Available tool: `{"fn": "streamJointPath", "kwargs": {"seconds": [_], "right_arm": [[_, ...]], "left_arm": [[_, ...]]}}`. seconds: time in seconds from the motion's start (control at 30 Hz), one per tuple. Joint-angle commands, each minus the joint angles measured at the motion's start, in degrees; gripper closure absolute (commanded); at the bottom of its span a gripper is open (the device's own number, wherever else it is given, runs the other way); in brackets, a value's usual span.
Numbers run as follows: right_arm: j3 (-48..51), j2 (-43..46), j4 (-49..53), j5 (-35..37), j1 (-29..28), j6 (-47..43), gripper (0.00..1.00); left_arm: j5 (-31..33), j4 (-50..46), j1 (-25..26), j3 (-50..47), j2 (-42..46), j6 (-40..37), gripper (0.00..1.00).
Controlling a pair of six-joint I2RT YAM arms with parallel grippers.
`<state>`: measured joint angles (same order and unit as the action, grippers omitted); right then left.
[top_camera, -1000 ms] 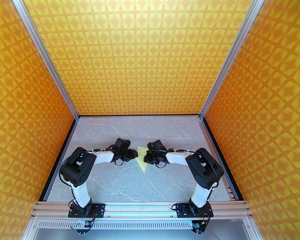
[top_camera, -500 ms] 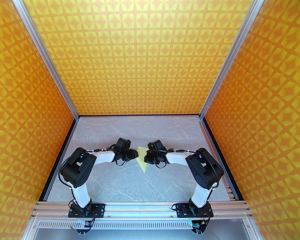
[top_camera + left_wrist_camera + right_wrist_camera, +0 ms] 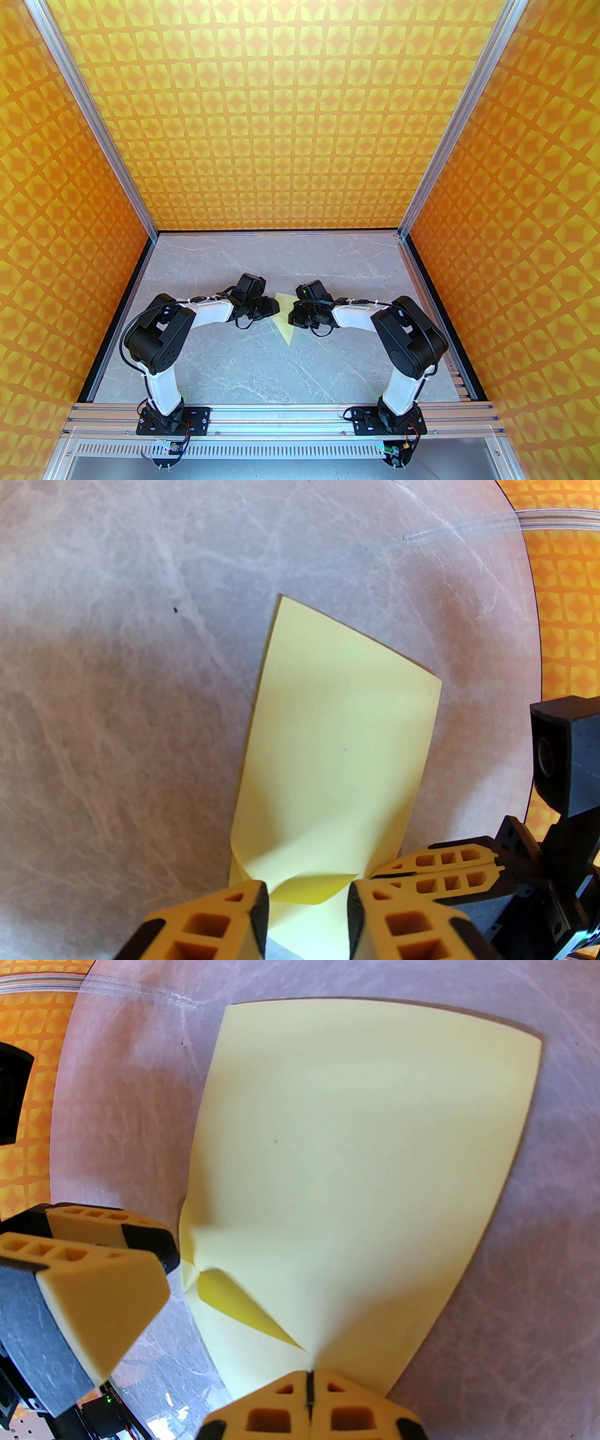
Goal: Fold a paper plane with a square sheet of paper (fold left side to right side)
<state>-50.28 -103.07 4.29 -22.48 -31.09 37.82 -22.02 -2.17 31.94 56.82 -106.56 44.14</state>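
The square sheet of paper [image 3: 286, 326] lies pale yellow at the table's middle, between both grippers. In the left wrist view the paper [image 3: 337, 742] has its left side folded over to the right, with a raised curl at the near end. My left gripper [image 3: 309, 916] is open, and that curl sits between its orange fingers [image 3: 234, 925]. My right gripper [image 3: 309, 1396] is shut, its tips resting on the paper's [image 3: 365, 1147] near edge where creases meet. I cannot tell whether paper is pinched there. From above, the left gripper [image 3: 276, 307] and right gripper [image 3: 291, 319] nearly touch.
The grey marble table [image 3: 262, 370] is walled by orange patterned panels [image 3: 300, 140] at the back and both sides. An aluminium rail [image 3: 281, 415] with both arm bases runs along the near edge. The right gripper [image 3: 436, 869] lies close beside the left fingers.
The left arm has shifted slightly right and away, carrying its gripper further over the paper's left part. Its fingers have narrowed a little. The right arm has stayed still.
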Motion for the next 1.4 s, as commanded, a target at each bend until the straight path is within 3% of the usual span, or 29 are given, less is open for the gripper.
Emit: {"fn": "streamJointPath", "kwargs": {"seconds": [0.0, 0.2, 0.47, 1.07, 1.37], "right_arm": [[1.6, 0.2, 1.2, 1.6, 0.2, -0.2, 1.00], [1.7, 1.0, 1.5, 1.7, 0.2, -0.2, 1.00], [0.4, 4.6, 3.7, 2.8, 0.2, -1.2, 1.00], [1.8, 0.7, 1.4, 1.8, 0.2, -0.9, 1.00], [2.1, 0.8, 1.2, 1.8, 0.2, -0.8, 1.00]], "left_arm": [[-0.4, -0.2, 0.4, -0.2, 0.6, -1.2, 0.65], [4.1, -2.3, 0.3, -0.7, 2.9, -2.2, 0.64], [4.1, -3.1, 0.5, -0.4, 1.7, -2.5, 0.64], [1.6, -2.4, 1.6, 0.9, -0.5, -1.6, 0.65], [-2.8, 6.2, 1.5, -2.6, 0.7, 1.7, 0.66]]}}
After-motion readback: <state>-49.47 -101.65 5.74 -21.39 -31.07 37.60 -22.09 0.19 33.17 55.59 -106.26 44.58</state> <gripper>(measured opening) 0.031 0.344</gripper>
